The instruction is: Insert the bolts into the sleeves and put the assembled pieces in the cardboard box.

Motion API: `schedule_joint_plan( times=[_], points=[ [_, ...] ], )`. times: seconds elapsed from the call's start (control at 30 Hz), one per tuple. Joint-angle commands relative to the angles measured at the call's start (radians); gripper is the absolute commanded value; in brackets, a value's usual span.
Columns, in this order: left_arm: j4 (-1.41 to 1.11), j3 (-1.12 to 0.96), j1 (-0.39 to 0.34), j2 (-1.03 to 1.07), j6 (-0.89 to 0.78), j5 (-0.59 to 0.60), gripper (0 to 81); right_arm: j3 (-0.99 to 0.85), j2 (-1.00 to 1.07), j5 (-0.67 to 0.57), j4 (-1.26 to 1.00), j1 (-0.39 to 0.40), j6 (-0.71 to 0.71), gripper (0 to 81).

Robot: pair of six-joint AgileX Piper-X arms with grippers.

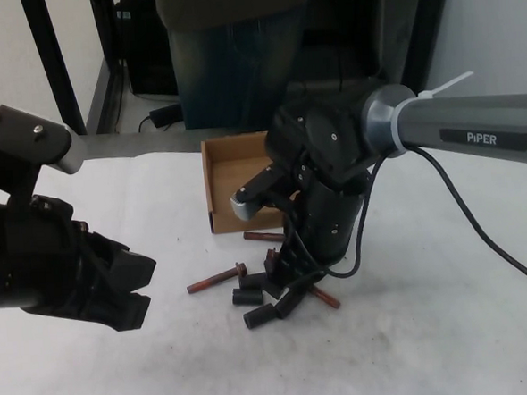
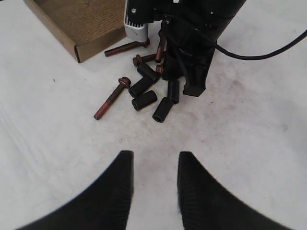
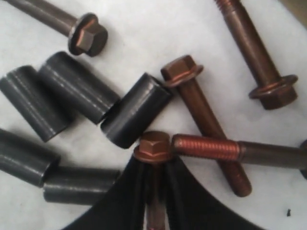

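Right gripper (image 3: 154, 165) is down in the pile, fingers pinching a bolt (image 3: 153, 146) just under its head. Loose bolts (image 3: 206, 120) and black sleeves (image 3: 136, 110) crowd close around it. Cardboard box (image 1: 214, 178) sits just behind the pile. Left gripper (image 2: 154, 165) is spread, hovering apart over the bench (image 2: 249, 134).

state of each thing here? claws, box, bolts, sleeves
left claw, open, empty, over the bench
right claw, shut on a copper-coloured hex-head bolt
shallow brown cardboard box, open-topped, nothing seen in its visible part
short black metal sleeves, lying loose, no bolts inserted
other copper-coloured bolts, lying loose on the bench
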Motion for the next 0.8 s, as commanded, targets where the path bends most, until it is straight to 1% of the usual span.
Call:
schedule_joint_plan(
  times=[0.0, 0.13, 0.23, 0.37, 0.4, 0.6, 0.67, 0.77],
  points=[
    [-0.004, -0.002, -0.004, 0.002, -0.005, -0.003, 30.6, 0.019, 0.026, -0.049, 0.127, 0.002, -0.011, 0.3],
    [-0.004, -0.002, -0.004, 0.002, -0.005, -0.003, 30.6, 0.016, -0.021, -0.147, 0.133, 0.002, -0.001, 0.3],
    [-0.004, -0.002, -0.004, 0.002, -0.003, 0.008, 30.6, 0.003, -0.084, -0.151, 0.132, 0.002, 0.038, 0.3],
    [-0.004, -0.002, -0.004, 0.002, 0.031, 0.135, 30.6, -0.023, -0.194, -0.135, 0.119, 0.002, 0.068, 0.3],
    [-0.004, -0.002, -0.004, 0.002, 0.043, 0.151, 30.6, -0.029, -0.22, -0.132, 0.119, 0.002, 0.078, 0.3],
    [0.026, -0.002, -0.004, 0.002, 0.257, 0.154, 30.6, -0.054, -0.375, -0.113, 0.121, -0.001, 0.119, 0.3],
    [0.039, -0.002, -0.007, 0.013, 0.299, 0.154, 30.6, -0.054, -0.421, -0.113, 0.121, -0.001, 0.132, 0.3],
    [0.049, -0.004, -0.038, 0.051, 0.345, 0.143, 30.6, -0.054, -0.495, -0.113, 0.121, -0.001, 0.132, 0.3]
  ],
)
